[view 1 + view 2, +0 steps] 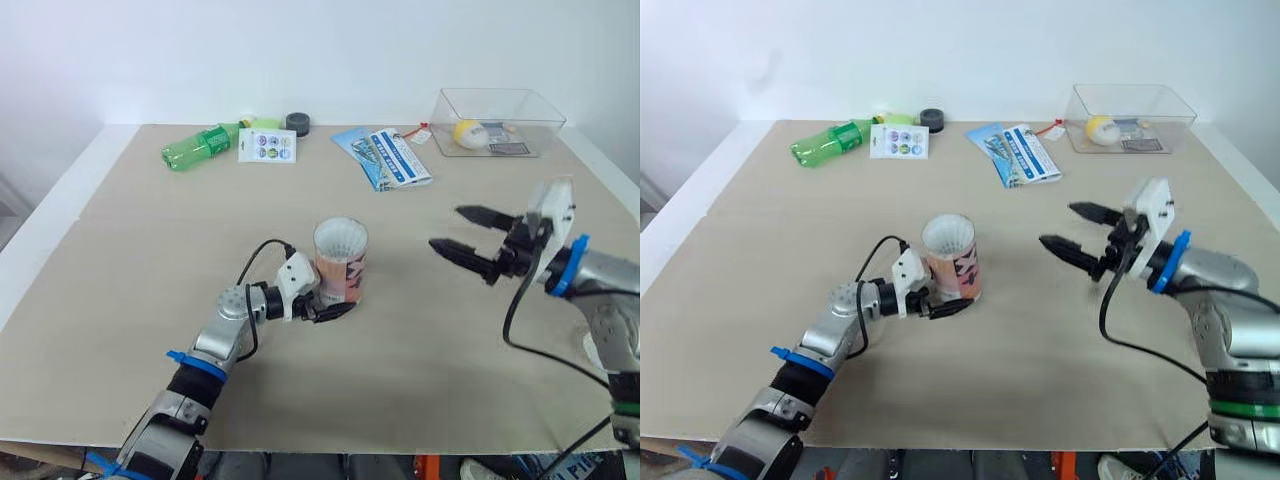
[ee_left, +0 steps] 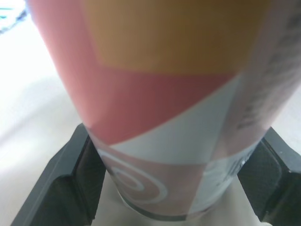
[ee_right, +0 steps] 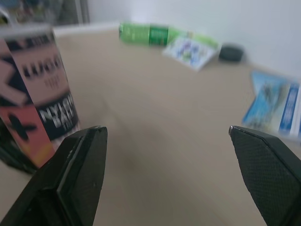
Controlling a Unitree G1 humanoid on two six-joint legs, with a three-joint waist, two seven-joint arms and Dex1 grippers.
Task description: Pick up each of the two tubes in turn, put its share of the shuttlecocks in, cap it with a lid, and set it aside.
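Clearly, our left claw (image 1: 338, 303) gripped the tube (image 1: 341, 255) near its base. The tube stood upright, uncapped, mid-table (image 1: 130, 260), with white ribbing at its mouth. We judged it light, thin-walled and crushable, so a low, gentle hold suited it. Our right claw (image 1: 445, 227) hung wide open, well apart to its right.

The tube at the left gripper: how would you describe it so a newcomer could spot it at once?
On the beige table, look at the middle, away from the green bottle, leaflets and clear box along the far edge. The tube stands there, held by the left gripper: the only upright cylinder, pink and orange printed, white in its open top.
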